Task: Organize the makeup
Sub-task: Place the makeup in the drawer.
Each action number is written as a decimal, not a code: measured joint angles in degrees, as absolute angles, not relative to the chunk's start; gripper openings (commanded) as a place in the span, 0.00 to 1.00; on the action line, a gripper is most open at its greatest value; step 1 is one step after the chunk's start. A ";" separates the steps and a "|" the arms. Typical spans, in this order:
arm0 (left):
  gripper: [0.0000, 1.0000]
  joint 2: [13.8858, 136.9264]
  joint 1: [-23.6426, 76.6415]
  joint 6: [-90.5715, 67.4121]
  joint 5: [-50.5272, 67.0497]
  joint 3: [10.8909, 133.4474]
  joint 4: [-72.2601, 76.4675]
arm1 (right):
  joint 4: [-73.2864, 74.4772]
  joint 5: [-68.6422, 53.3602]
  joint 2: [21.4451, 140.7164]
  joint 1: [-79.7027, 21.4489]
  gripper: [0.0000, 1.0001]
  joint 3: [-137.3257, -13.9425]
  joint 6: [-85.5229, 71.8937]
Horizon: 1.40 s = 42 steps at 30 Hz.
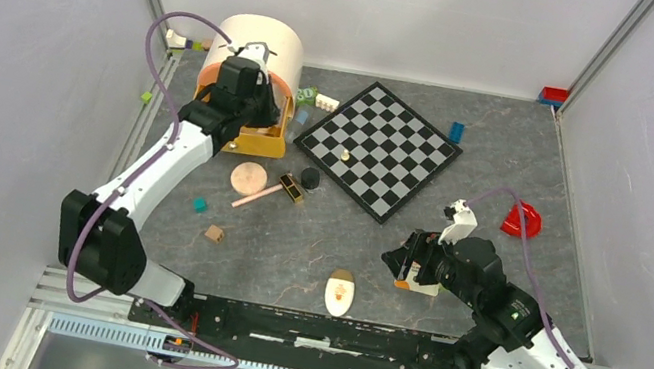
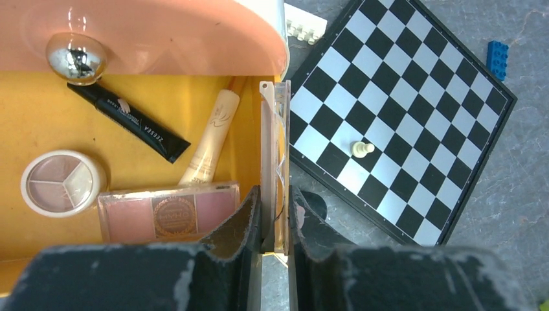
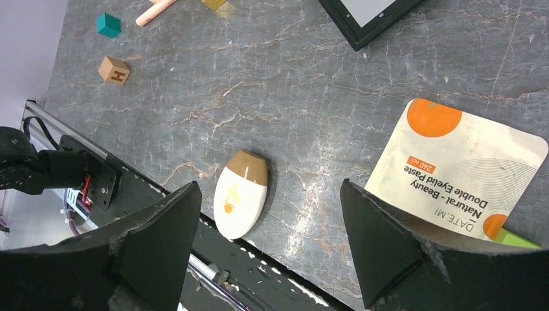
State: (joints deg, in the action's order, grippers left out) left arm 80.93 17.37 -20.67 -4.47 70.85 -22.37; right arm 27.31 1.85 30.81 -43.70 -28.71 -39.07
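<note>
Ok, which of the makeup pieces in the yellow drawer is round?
The white-rimmed three-shade compact on the drawer floor; the black tube, cream tube and pink blush palette are long or rectangular.

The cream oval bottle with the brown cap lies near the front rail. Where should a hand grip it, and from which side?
The cream oval bottle lies flat on the grey table, with both long sides free. Best guess: come straight down from above and pinch across its narrow width at mid-body, below the brown cap. The open right hand is nearest.
</note>
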 measured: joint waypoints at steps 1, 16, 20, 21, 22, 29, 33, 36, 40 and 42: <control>0.02 81.23 17.37 -20.49 -4.45 71.18 -22.20 | 27.44 1.85 30.83 -43.70 0.86 -28.71 -39.07; 0.04 84.51 17.30 -20.23 -7.46 71.66 -22.17 | 28.40 2.24 30.81 -43.70 0.86 -28.71 -38.89; 0.06 85.36 17.08 -20.25 -7.27 71.70 -22.28 | 28.38 2.24 30.81 -43.70 0.86 -28.71 -38.89; 0.06 86.02 17.04 -20.25 -7.16 72.03 -22.57 | 28.40 2.24 30.81 -43.70 0.86 -28.71 -38.89; 0.06 86.72 17.02 -20.25 -7.07 72.40 -22.74 | 28.40 2.24 30.81 -43.70 0.86 -28.71 -38.89; 0.15 90.76 16.40 -20.23 -6.87 73.73 -24.58 | 29.45 3.07 30.81 -43.70 0.86 -29.65 -38.65; 0.27 91.29 16.01 -20.23 -6.87 74.87 -25.23 | 29.67 3.27 30.83 -43.70 0.86 -30.26 -38.52; 0.33 91.57 15.62 -20.23 -6.81 75.50 -25.39 | 29.82 3.29 30.94 -43.70 0.86 -30.48 -38.44; 0.41 92.03 15.11 -20.23 -6.44 75.88 -25.65 | 30.15 3.31 31.18 -43.70 0.86 -30.89 -38.15; 0.43 92.31 14.98 -20.23 -6.13 75.94 -25.69 | 30.35 3.31 31.20 -43.70 0.86 -30.96 -38.09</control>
